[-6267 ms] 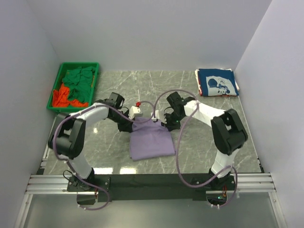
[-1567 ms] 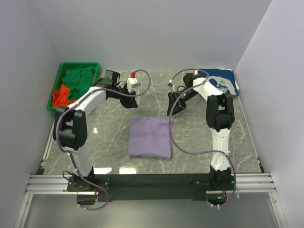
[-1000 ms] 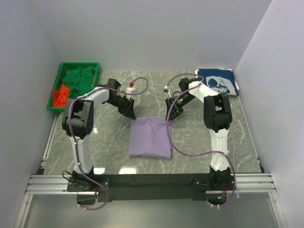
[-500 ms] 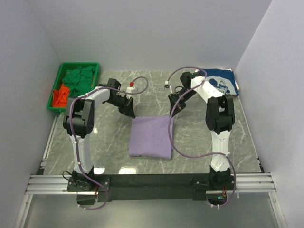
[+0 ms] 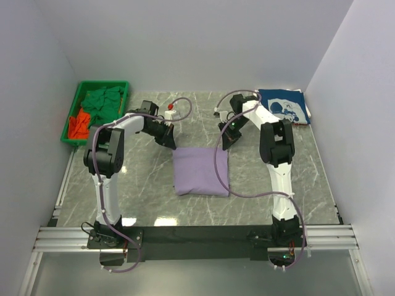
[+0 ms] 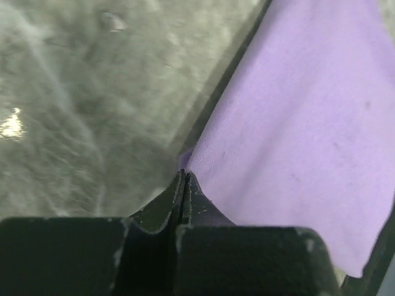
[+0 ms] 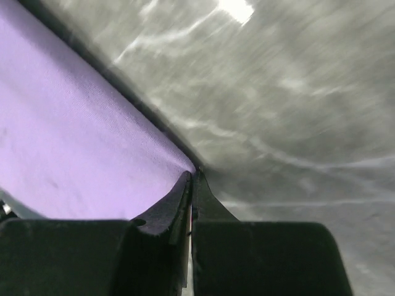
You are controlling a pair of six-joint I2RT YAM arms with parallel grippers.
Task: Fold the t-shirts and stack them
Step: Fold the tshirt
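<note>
On my wrist cameras I get only fingertips, cloth and counter. The left hand (image 6: 184, 177) is pressed together on one far corner of the lavender tee (image 6: 296, 123), and the right hand (image 7: 192, 179) pinches the other far corner the same way. How much fabric sits between the fingers is hidden. From each hand the tee spreads toward the other hand and back toward the arm bases, lying folded flat on the counter (image 5: 278, 179).

Overhead, both hands are small and dark, so the pinch is hard to read there. A purple cable (image 5: 215, 163) hangs along the tee's right edge.

Well off to the right hand's right lies a folded navy tee (image 5: 284, 108). To the left hand's left, a green bin (image 5: 69, 120) holds crumpled green tees (image 5: 103, 102) and orange-red cloth (image 5: 78, 125); I can't count them.

The counter is grey and marbled, with plain pale walls on three sides.
</note>
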